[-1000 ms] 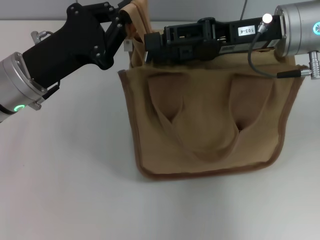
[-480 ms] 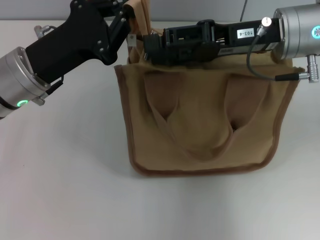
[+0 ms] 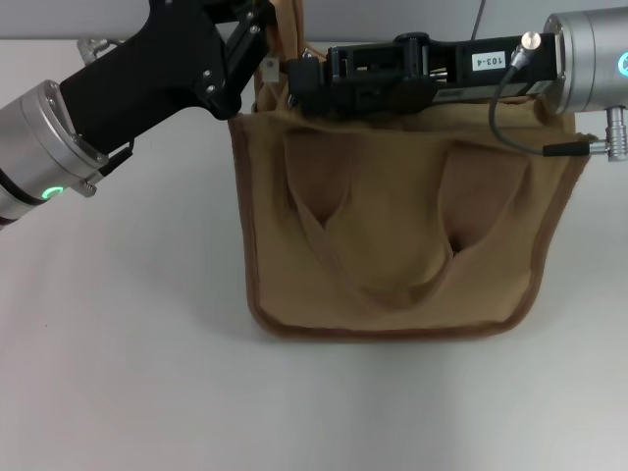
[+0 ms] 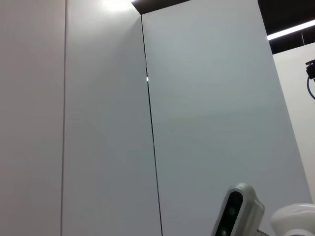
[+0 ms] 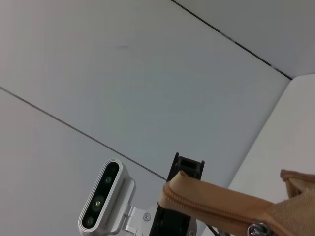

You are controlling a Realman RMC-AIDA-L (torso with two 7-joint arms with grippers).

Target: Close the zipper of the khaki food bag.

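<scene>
While the bag sits upright on the table with its front face toward you and one handle drooping down that face, all the action is up at its top edge. You've got the left gripper at the far left corner, fingers pinched on the strap end that sticks up there, holding that corner taut. Your right gripper lies along the top of the bag, its tip right beside the left one; whether its fingers grip anything, you can't tell from the head view. A small silver tab shows between the two grippers. From the right wrist view, the zipper runs along that raised fabric tip, teeth meshed there. Your right gripper is holding still, not pulling the zipper. Next you need the left to keep tension while the right draws the pull fully home.
</scene>
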